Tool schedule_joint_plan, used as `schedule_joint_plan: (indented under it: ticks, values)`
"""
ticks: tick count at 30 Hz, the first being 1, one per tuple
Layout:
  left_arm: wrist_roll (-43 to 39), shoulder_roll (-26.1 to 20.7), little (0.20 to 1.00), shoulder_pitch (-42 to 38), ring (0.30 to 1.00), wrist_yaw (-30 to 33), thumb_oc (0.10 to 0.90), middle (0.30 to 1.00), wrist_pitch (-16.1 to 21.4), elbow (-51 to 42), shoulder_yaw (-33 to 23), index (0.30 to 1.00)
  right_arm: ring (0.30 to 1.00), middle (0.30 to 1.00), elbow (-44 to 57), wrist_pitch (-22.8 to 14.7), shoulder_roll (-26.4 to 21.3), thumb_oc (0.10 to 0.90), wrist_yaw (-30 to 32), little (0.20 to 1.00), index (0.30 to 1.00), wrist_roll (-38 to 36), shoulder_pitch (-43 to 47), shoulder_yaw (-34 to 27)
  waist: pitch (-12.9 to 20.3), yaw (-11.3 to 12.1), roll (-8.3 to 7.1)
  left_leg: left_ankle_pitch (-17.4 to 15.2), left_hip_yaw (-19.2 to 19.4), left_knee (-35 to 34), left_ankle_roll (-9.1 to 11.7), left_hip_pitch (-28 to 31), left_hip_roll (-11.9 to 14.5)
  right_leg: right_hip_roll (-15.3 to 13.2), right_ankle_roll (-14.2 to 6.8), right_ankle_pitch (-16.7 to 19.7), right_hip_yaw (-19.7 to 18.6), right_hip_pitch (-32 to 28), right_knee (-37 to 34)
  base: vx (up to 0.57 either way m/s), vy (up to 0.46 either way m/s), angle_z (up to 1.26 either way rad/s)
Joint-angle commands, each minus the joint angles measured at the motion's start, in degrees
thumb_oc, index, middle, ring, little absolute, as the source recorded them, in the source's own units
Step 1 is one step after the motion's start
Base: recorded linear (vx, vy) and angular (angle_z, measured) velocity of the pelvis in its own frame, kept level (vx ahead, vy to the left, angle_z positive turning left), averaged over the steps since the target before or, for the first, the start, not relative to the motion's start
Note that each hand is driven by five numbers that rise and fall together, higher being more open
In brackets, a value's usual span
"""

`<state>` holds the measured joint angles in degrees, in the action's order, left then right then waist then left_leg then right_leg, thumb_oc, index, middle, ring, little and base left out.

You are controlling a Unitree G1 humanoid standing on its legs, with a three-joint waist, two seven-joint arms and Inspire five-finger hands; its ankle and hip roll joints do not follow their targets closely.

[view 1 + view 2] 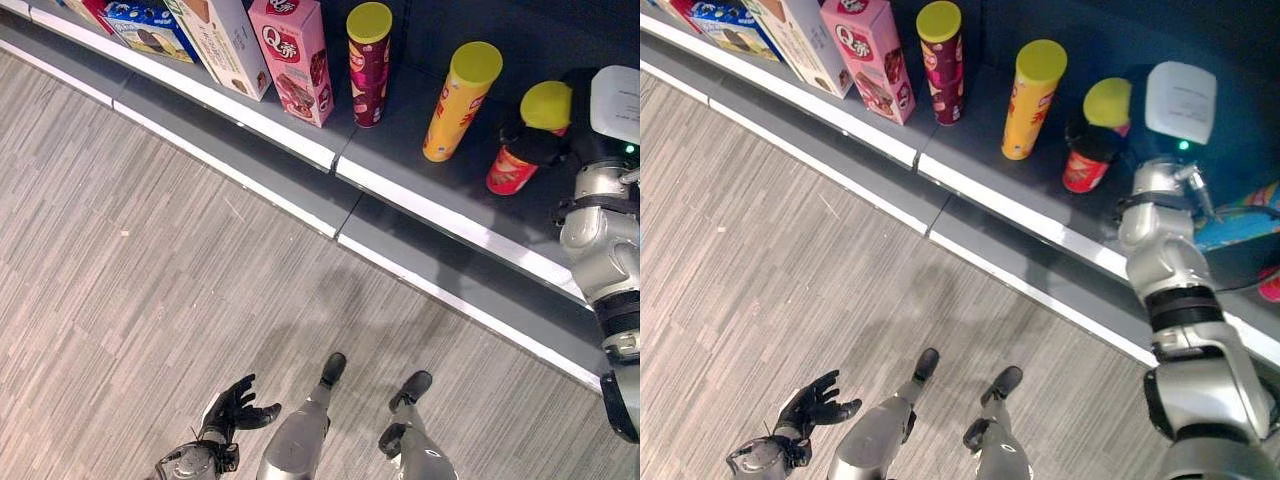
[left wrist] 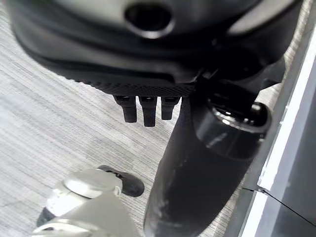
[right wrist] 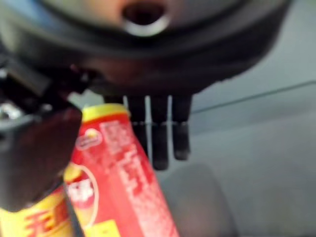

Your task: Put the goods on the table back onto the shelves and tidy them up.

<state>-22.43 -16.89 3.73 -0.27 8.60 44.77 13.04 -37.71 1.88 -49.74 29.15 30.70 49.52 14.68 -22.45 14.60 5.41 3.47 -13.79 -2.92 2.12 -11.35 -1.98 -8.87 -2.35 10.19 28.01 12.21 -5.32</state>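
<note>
The right hand (image 1: 535, 145) grips a red can (image 1: 512, 170), tilted, on the grey shelf (image 1: 400, 160), right of 2 upright cans: orange (image 1: 458, 105) and maroon (image 1: 367, 65). The left hand (image 1: 235, 408) hangs over the floor (image 1: 150, 260), fingers relaxed, empty.

A: Place looks like a shop aisle. Grey shelf (image 1: 420, 165) with a white front edge runs diagonally across the upper frame.

B: Evidence?

A: Packaged goods faced outward in a row: snack boxes (image 1: 292, 58) at upper left, yellow-lidded crisp tubes (image 1: 459, 101) toward upper right. Grey wood-look plank floor (image 1: 150, 270) fills the lower left.
</note>
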Motion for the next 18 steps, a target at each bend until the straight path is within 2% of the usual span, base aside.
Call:
schedule_joint_plan:
  ticks: [1,18]
  values:
    - [-0.07,-3.03,0.9,1.7,0.9,1.48,0.8,0.9,2.52,0.83,2.98,0.9,0.3,0.3,2.78,-0.76,-5.57,0.4,5.8,0.3,0.3,-0.84,6.47,0.59,4.51,0.18,-2.09,2.26,2.89,-2.08,1.47,-3.02,-0.12,-3.94,-7.9,-1.67,-1.89,-3.32,0.32,0.0,0.0,0.0]
    - [0.18,-2.51,0.9,1.53,0.9,2.93,0.8,0.9,3.11,1.5,2.94,0.9,0.3,0.3,2.24,-1.21,-2.19,0.4,7.27,0.3,0.3,-2.98,3.34,-1.14,3.84,-1.69,-3.16,1.72,4.15,-2.08,0.87,-2.57,-0.18,-3.78,-7.9,-1.52,-3.64,-2.63,0.32,0.0,0.004,-0.01]
